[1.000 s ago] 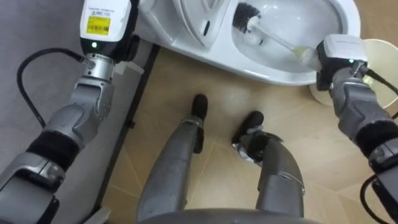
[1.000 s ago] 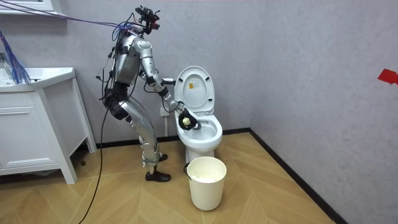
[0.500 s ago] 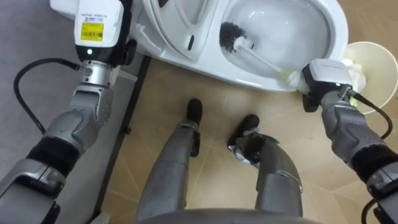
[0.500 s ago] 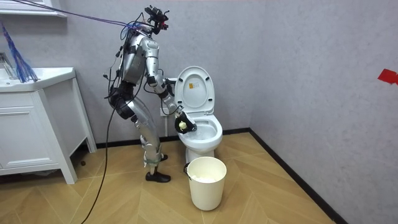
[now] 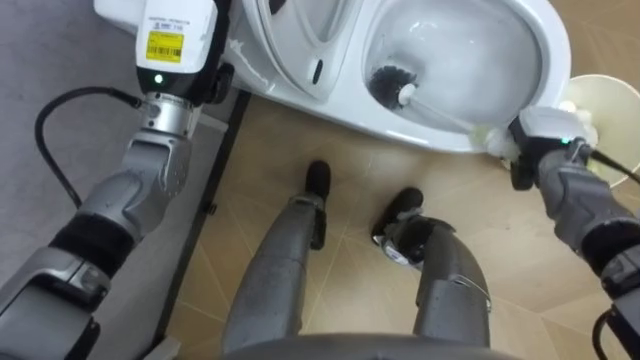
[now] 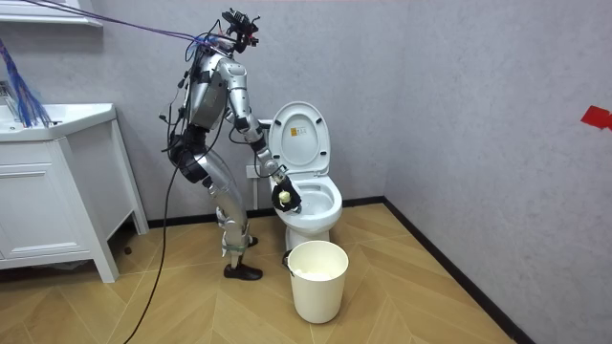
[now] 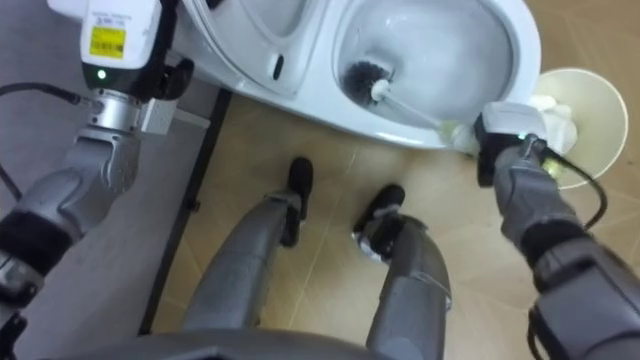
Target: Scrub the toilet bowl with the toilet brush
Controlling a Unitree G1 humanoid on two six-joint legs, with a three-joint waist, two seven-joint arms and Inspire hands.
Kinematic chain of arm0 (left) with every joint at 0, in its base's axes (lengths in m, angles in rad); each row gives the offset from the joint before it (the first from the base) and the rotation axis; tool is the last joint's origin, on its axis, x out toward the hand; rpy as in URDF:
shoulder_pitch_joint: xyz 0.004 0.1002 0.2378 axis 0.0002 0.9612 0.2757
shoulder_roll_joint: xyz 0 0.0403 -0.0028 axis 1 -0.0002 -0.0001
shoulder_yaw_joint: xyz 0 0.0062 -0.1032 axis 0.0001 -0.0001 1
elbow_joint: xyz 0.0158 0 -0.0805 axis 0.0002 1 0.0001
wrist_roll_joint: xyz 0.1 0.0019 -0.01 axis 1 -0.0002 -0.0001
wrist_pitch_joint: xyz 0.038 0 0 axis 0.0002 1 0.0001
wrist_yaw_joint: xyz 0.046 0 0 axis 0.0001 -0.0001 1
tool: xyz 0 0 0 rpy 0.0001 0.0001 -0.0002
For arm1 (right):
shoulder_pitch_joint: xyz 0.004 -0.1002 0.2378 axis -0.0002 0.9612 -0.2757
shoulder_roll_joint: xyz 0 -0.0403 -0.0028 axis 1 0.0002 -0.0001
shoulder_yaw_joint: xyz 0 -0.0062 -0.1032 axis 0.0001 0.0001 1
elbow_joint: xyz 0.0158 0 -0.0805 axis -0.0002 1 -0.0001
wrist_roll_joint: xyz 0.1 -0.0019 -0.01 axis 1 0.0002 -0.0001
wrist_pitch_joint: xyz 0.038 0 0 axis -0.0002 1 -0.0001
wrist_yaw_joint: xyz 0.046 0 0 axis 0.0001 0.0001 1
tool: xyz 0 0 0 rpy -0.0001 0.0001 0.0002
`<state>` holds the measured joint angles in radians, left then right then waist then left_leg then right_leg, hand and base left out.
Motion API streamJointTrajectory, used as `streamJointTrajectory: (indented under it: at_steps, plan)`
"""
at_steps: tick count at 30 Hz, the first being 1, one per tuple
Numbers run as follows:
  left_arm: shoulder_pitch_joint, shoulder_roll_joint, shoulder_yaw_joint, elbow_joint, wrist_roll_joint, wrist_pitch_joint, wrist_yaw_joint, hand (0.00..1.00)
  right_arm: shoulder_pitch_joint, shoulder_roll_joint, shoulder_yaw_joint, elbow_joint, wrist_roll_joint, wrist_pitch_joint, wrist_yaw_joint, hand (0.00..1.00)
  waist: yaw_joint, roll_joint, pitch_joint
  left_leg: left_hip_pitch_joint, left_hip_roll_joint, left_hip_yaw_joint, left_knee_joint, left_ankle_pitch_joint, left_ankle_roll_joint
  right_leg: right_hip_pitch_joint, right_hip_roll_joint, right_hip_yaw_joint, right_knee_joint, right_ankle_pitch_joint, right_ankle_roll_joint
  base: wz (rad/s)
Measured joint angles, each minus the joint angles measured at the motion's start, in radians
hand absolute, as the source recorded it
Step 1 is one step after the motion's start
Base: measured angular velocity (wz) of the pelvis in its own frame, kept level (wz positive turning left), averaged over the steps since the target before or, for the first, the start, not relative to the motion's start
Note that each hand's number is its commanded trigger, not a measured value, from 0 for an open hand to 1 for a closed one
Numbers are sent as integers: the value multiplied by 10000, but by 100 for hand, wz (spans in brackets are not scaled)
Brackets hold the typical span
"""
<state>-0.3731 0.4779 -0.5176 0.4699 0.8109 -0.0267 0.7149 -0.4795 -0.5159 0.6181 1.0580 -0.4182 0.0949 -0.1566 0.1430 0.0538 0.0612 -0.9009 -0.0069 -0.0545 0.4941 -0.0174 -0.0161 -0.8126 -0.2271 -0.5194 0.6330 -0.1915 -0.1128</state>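
Observation:
The white toilet [image 5: 540, 50] stands before me with its lid [image 5: 310, 30] raised. A toilet brush is inside the bowl, its black bristle head [image 5: 388, 85] against the near left wall. Its white handle [image 5: 445, 110] slants over the near rim into my right hand [image 5: 545, 135], which is shut on the handle's end. In the room view that hand [image 6: 284, 197] sits at the bowl's left edge. My left hand [image 5: 180, 35] reaches up beside the lid at the upper left, with its fingers cut off by the picture's edge.
A cream bucket [image 5: 605, 90] holding crumpled paper stands on the wooden floor right of the toilet, close to my right arm; it stands in front of the toilet in the room view [image 6: 316, 277]. A white cabinet [image 6: 57, 191] stands behind me. A grey wall backs the toilet.
The brush head has slid from the far part of the bowl down to its near left wall, and my right hand has drawn back over the rim. I stand a little more upright.

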Motion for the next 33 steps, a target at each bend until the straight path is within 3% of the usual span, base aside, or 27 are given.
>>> streamJointTrajectory:
  at_steps: [4, 7, 11, 15, 20, 22, 24, 26, 33]
  plan:
    - [-307, 15, 35, -33, 3, -32, 307, 0, -740, 64, -297, 781, 2635, -393, 60, 100, -28, -242, 153, -324, -165, 12, 175, 34, -50, -495, -366, 68, 659, -300, -99, 14]
    - [-347, 37, 40, -51, 73, -54, 368, 0, -1141, 39, -995, 1156, 3770, -393, 83, 100, -119, -447, 231, -348, -296, 70, 266, 32, -50, -611, -663, 85, 1096, -529, -133, 17]
    - [-348, 42, 82, -49, 297, -26, 491, 0, -1153, -78, -1008, 1216, 3407, -414, 204, 100, -180, -671, 221, -384, -221, 192, 333, 27, -39, -605, -662, 66, 1144, -556, -114, 4]
    - [-350, 59, 77, 23, 275, -60, 543, 0, -1196, -80, -1008, 1159, 2268, -564, 126, 100, -262, -672, 220, -426, -222, 193, 522, -17, 26, -581, -668, 62, 1158, -503, -79, -5]
    - [-419, 22, 53, 14, 311, -4, 374, 0, -1168, 78, -983, 895, 220, -506, 40, 100, -228, -590, 200, -513, -213, 192, 743, -39, 55, -556, -575, 60, 1121, -398, -18, -5]
    - [-497, -59, 35, 122, 333, -21, 336, 0, -1145, 116, -853, 824, -343, -497, 31, 100, -62, -528, 213, -491, -199, 206, 760, -65, 95, -547, -499, 151, 1071, -369, -20, -7]
    - [-534, -228, 35, 234, 341, -16, 228, 0, -1086, 142, -634, 781, -1031, -469, -26, 100, 72, -379, 197, -460, -154, 228, 784, -92, 137, -501, -373, 272, 966, -289, -6, -8]
    - [-538, -366, 34, 231, 264, -29, 138, 0, -1003, 123, -359, 756, -1620, -179, -160, 100, 251, -123, 187, -468, -94, 234, 801, -97, 136, -449, -275, 260, 808, -225, -16, -9]
    - [-522, -384, 47, 238, 221, -93, 93, 0, -543, 66, -283, 264, -2213, 174, -363, 100, 458, 135, 123, -469, -26, 195, 702, -123, 87, -407, -120, 237, 593, -140, 48, -2]
